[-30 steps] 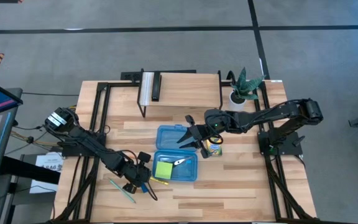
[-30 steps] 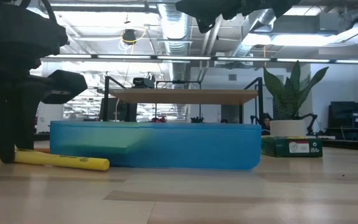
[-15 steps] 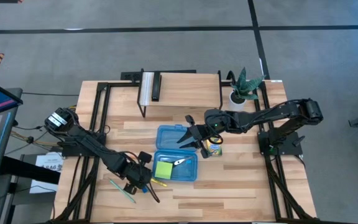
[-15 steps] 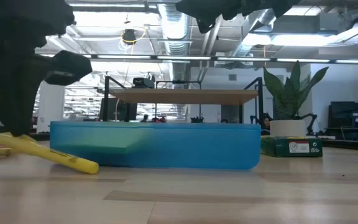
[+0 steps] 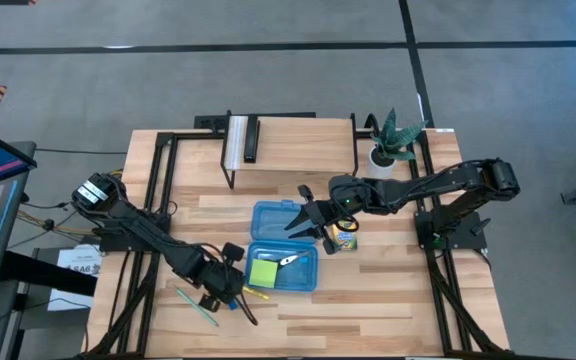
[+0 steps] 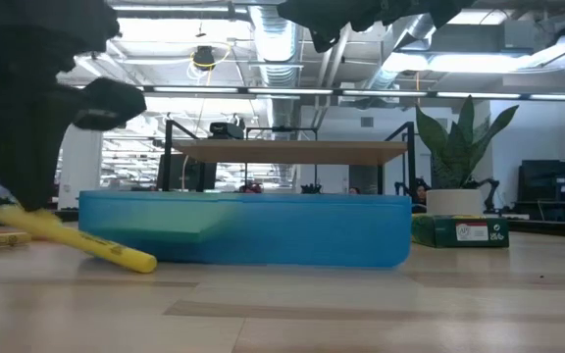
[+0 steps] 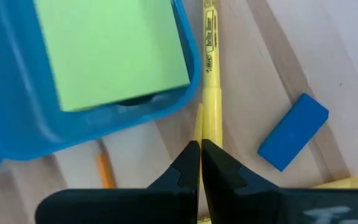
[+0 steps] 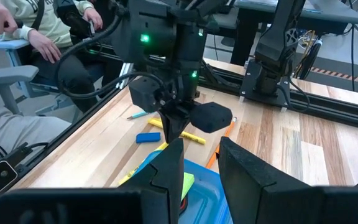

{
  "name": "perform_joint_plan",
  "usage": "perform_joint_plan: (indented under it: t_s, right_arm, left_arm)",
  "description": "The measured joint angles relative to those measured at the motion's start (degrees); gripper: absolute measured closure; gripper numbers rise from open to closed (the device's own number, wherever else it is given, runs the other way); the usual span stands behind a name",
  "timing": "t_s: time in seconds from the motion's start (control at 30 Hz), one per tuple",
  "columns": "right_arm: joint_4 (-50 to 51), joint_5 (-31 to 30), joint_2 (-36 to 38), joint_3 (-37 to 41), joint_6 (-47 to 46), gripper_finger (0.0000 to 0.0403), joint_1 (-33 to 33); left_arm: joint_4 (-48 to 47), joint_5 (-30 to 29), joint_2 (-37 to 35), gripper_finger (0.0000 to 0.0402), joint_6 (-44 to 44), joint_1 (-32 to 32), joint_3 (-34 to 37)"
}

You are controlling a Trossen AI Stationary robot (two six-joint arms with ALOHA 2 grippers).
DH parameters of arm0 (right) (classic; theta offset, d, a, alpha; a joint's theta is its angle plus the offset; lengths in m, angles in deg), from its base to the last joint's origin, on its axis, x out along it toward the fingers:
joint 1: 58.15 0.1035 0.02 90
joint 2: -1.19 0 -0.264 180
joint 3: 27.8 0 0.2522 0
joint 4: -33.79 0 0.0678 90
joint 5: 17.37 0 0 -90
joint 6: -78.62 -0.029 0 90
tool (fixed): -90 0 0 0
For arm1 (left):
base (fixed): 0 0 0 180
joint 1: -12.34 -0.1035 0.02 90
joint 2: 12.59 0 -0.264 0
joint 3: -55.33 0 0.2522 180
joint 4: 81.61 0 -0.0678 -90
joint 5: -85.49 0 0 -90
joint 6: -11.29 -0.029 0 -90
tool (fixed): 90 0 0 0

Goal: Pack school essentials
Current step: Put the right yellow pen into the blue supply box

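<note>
My left gripper (image 7: 201,154) is shut on a yellow highlighter (image 7: 211,81), a thick yellow barrel with black print, just off the near-left corner of the open blue case (image 5: 283,263). A lime-green sticky-note pad (image 5: 263,272) and scissors (image 5: 290,260) lie inside the case. The blue eraser (image 7: 293,132), an orange pencil (image 7: 104,170) and the light-blue pen (image 5: 196,305) lie flat on the table close by. My right gripper (image 8: 200,163) hovers open above the case's lid (image 5: 276,217). The crayon box (image 5: 343,238) stands to the right of the case. My left gripper pinches the yellow highlighter between its two fingers near one end (image 7: 211,127), coming from above and pointing down. The held end (image 6: 13,218) is raised. The highlighter slants down from there, and its other end (image 6: 141,262) rests on the table in front of the case.
A potted plant (image 5: 393,142) stands at the far right, and a raised wooden shelf (image 5: 293,140) runs along the far edge. The case wall (image 6: 243,230) is right beside the highlighter. Bare table lies along the near side. People sit beyond the table (image 8: 36,37).
My left gripper has risen slightly with the yellow highlighter. The highlighter lay flat on the table a second ago. Its held end is now lifted, while the other end has stayed on the table and slid a little toward the gripper.
</note>
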Motion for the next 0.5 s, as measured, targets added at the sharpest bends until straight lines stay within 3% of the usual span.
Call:
perform_joint_plan:
  t_s: [0.5]
  right_arm:
    - [0.2, 0.0, 0.0, 0.0, 0.0, 0.0283, 0.0]
  left_arm:
    - [-11.8, -3.2, -0.1, 0.0401, -1.8, 0.0, -10.5]
